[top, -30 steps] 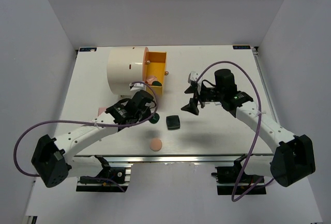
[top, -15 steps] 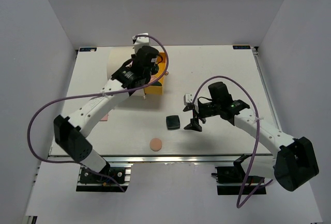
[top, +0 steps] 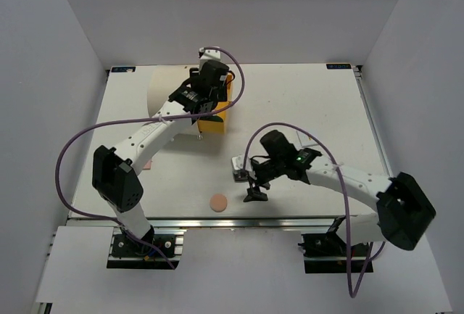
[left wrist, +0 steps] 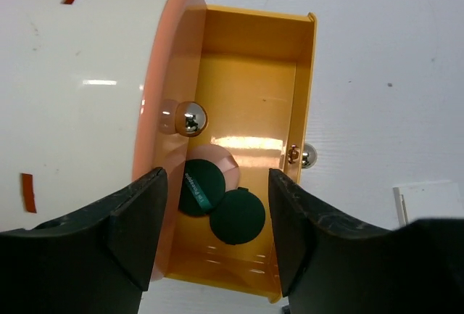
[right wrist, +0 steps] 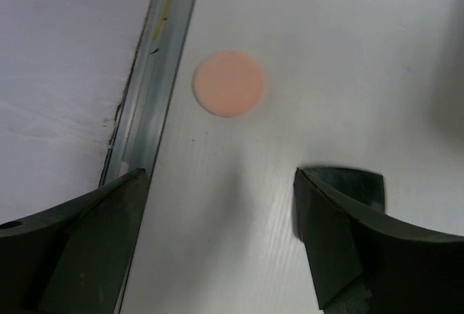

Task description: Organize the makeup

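Two green discs (left wrist: 235, 216) lie in the drawer (left wrist: 304, 75) beneath the spread, empty left tool (left wrist: 217, 241). The right tool (right wrist: 221, 205), also spread, should next drop around the peach disc (right wrist: 229, 83).

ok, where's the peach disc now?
Top view: peach disc on the table by the near rail, centre-left, just left of the right gripper; nothing touches it.

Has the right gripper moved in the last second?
Yes. The right gripper has come toward the near edge of the table and leftward, closer to the unmoved peach disc.
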Motion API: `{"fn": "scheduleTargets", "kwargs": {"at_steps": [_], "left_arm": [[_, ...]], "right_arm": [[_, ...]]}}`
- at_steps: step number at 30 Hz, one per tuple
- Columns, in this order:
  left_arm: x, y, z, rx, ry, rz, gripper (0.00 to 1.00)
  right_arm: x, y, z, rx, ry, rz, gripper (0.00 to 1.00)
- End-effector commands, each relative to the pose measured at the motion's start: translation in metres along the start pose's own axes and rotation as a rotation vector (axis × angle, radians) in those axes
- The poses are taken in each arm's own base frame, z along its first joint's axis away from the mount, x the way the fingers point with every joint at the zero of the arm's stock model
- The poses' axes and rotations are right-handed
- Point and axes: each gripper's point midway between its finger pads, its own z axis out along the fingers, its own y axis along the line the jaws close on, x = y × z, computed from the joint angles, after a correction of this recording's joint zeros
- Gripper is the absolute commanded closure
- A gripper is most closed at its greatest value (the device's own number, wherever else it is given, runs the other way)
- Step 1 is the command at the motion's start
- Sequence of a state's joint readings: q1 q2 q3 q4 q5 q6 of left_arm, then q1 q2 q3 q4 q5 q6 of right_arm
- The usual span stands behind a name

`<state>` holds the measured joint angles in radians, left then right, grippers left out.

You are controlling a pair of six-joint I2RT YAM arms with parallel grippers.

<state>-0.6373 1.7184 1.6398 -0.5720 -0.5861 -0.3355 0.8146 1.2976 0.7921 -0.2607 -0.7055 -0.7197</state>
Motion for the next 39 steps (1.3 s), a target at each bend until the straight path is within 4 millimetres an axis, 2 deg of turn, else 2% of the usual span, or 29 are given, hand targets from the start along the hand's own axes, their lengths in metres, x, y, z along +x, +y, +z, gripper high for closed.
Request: {"fn": "scheduleTargets", "kwargs": {"at_steps": [1, 2, 3, 4, 6, 8, 9, 11, 12, 14, 15, 20, 21, 22, 24, 25, 28, 31, 32, 34, 35, 37, 38, 39], "left_arm": [[-0.040, 0.006, -0.025, 0.034, -0.080, -0.052, 0.32], [-0.048, 0.006, -0.032, 0.045, -0.096, -0.074, 0.32], [-0.053, 0.005, -0.036, 0.062, -0.105, -0.087, 0.32], [-0.059, 0.005, -0.041, 0.073, -0.118, -0.100, 0.32], [-0.075, 0.008, -0.059, 0.104, -0.154, -0.146, 0.35], [-0.082, 0.011, -0.072, 0.125, -0.170, -0.179, 0.39], [-0.087, 0.018, -0.086, 0.136, -0.188, -0.200, 0.40], [-0.086, 0.027, -0.100, 0.143, -0.195, -0.227, 0.41], [-0.082, 0.038, -0.113, 0.144, -0.204, -0.244, 0.38], [-0.072, 0.051, -0.124, 0.129, -0.198, -0.277, 0.33], [-0.061, 0.062, -0.134, 0.123, -0.195, -0.291, 0.31], [-0.014, 0.093, -0.152, 0.079, -0.141, -0.370, 0.26], [-0.006, 0.098, -0.154, 0.069, -0.132, -0.380, 0.26], [0.005, 0.103, -0.157, 0.064, -0.124, -0.390, 0.26], [0.016, 0.108, -0.158, 0.050, -0.113, -0.430, 0.26], [0.021, 0.109, -0.159, 0.048, -0.109, -0.439, 0.26], [0.037, 0.112, -0.158, 0.041, -0.090, -0.483, 0.26], [0.051, 0.115, -0.156, 0.034, -0.074, -0.514, 0.26], [0.054, 0.115, -0.156, 0.032, -0.071, -0.522, 0.26], [0.061, 0.119, -0.156, 0.023, -0.069, -0.554, 0.25], [0.065, 0.119, -0.156, 0.019, -0.065, -0.563, 0.25], [0.075, 0.120, -0.154, 0.017, -0.053, -0.596, 0.23], [0.079, 0.119, -0.152, 0.021, -0.044, -0.600, 0.23], [0.088, 0.116, -0.148, 0.024, -0.028, -0.605, 0.23]], "right_arm": [[-0.009, 0.000, 0.025, -0.060, 0.019, -0.093, 0.18], [0.001, 0.002, 0.036, -0.091, 0.052, -0.074, 0.21], [0.002, 0.002, 0.042, -0.105, 0.065, -0.080, 0.24], [-0.006, -0.001, 0.049, -0.108, 0.071, -0.101, 0.28], [0.000, -0.002, 0.064, -0.126, 0.106, -0.091, 0.30], [-0.003, -0.005, 0.078, -0.108, 0.134, -0.104, 0.30], [0.001, -0.004, 0.088, -0.114, 0.150, -0.100, 0.29], [0.005, -0.005, 0.102, -0.105, 0.188, -0.088, 0.29], [0.005, -0.005, 0.106, -0.103, 0.195, -0.089, 0.29], [0.012, -0.010, 0.113, -0.086, 0.229, -0.072, 0.30], [0.014, -0.010, 0.116, -0.086, 0.237, -0.072, 0.30], [0.034, -0.011, 0.125, -0.080, 0.294, -0.069, 0.36], [0.036, -0.009, 0.127, -0.082, 0.300, -0.073, 0.40], [0.039, -0.010, 0.128, -0.078, 0.311, -0.074, 0.52], [0.044, -0.010, 0.130, -0.083, 0.330, -0.068, 0.66], [0.045, -0.010, 0.130, -0.084, 0.333, -0.067, 0.81], [0.046, -0.008, 0.125, -0.081, 0.332, -0.085, 0.99], [0.026, -0.009, 0.111, -0.061, 0.274, -0.113, 1.00], [0.007, -0.012, 0.100, -0.036, 0.225, -0.128, 1.00], [-0.017, -0.021, 0.082, -0.001, 0.150, -0.100, 1.00], [-0.044, -0.030, 0.065, 0.049, 0.085, -0.113, 1.00], [-0.069, -0.056, 0.038, 0.144, 0.003, -0.056, 1.00], [-0.094, -0.069, 0.019, 0.202, -0.054, -0.067, 1.00], [-0.101, -0.088, 0.001, 0.266, -0.083, -0.048, 1.00]]}}
